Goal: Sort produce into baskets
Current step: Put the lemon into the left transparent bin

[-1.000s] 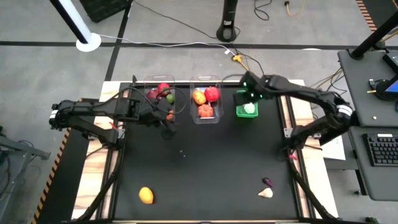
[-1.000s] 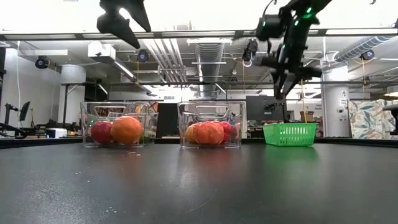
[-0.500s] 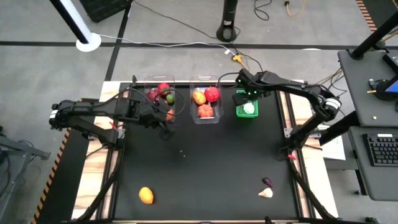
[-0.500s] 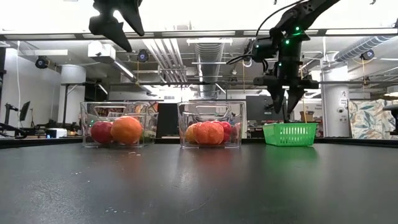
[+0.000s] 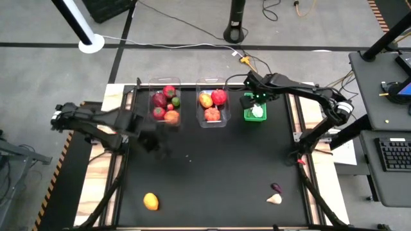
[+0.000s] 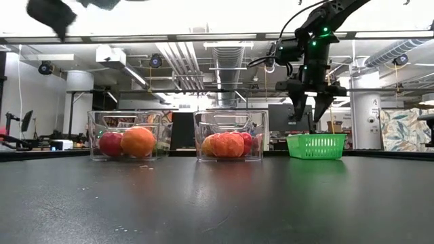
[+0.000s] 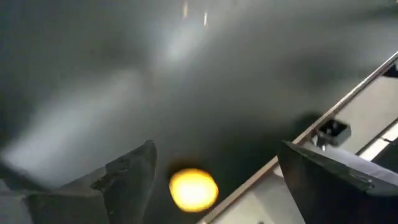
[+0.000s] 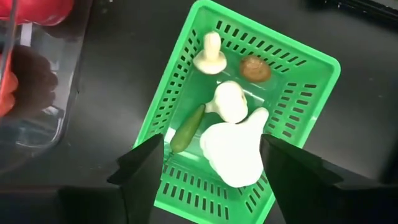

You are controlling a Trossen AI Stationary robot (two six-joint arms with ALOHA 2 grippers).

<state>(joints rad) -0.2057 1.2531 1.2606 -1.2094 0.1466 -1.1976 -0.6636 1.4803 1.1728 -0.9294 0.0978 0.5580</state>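
- Overhead: right gripper above green mesh basket, jaws spread, empty.
- Inside basket: white garlic piece, small mushroom, brown piece, green pod.
- Left gripper over table, jaws spread, empty, orange fruit below.
- Garlic piece, purple piece near table's front right.

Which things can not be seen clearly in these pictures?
- Green basket contents: low view, mesh wall hides them.
- Small dark piece beside the white piece: high view, too small to identify.
- Left claw: high view, motion blur.
- Left tub: low view, front orange fruit covers pieces behind.
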